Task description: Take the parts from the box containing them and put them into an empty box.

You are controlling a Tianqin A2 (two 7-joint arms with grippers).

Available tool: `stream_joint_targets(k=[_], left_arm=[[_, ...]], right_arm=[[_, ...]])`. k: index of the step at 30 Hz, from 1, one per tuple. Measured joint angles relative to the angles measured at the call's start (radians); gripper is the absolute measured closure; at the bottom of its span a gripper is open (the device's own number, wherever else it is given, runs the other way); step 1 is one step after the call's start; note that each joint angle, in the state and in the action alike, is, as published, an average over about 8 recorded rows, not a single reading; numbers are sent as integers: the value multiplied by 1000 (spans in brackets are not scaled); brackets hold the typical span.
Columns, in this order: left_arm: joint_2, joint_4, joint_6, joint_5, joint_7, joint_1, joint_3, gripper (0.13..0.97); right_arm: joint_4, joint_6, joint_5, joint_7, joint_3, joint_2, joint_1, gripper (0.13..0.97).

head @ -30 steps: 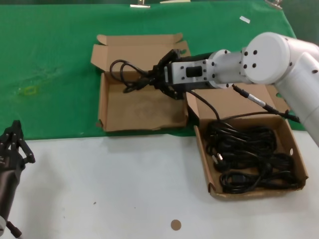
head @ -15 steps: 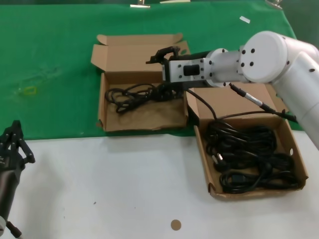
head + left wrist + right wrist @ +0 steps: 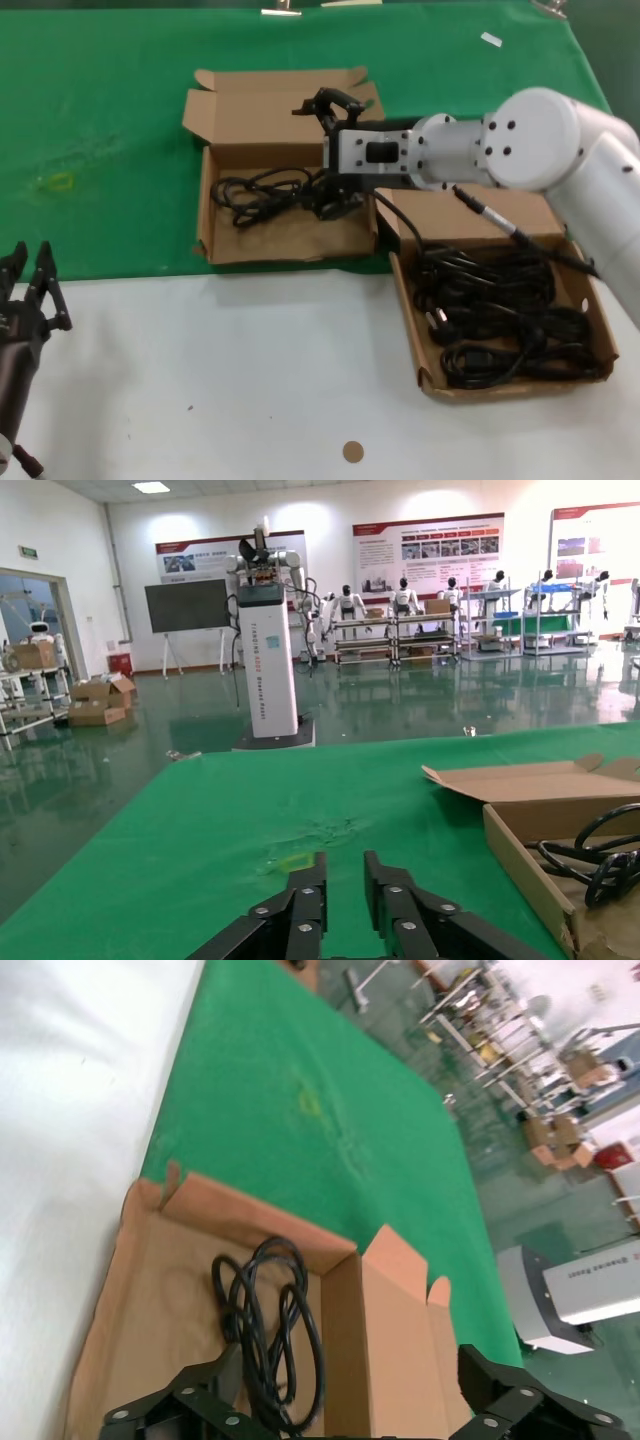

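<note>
One coiled black power cable (image 3: 262, 190) lies in the far-left box (image 3: 206, 215) with upright walls, on the green cloth; it is that box's only content. My right gripper (image 3: 322, 155) hovers over this box's right end, open wide, one finger (image 3: 336, 100) above and one (image 3: 335, 203) below, holding nothing. The right wrist view shows the same cable (image 3: 265, 1330) on the box floor (image 3: 140, 1300) below the open right gripper (image 3: 340, 1405). Several more cables (image 3: 500, 315) fill the right box (image 3: 408, 310) with leaning walls. My left gripper (image 3: 28, 264) is parked at the near left, nearly closed and empty (image 3: 345, 875).
My right arm's own black cable (image 3: 500, 215) runs across the right box's lid. A small brown disc (image 3: 352, 452) lies on the white table near the front edge. A yellowish mark (image 3: 60, 182) sits on the green cloth at left.
The right gripper let go of the cable coil, which dropped into the far-left box, and its fingers spread wide. The left gripper's fingers have parted slightly.
</note>
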Motion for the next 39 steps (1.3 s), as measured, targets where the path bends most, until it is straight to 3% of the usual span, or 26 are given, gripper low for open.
stream_joint_targets(k=[7,16,21,33,39], left_arm=[[0,0,0,0,0,0,0,883],[0,0,0,0,0,0,0,746],[0,0,0,0,0,0,0,616],[0,0,0,0,1,0,0,331],[0,0,0,0,0,0,0,298]], right_arm=[[61,66,58,15,49,3,-94,295],[145,158,139,36,118,7,-223,216],[192,208,184,47,156,9,-295,155],[305,331,292,75,248,15,-469,129],[362,393,347,89,295,18,-558,129]])
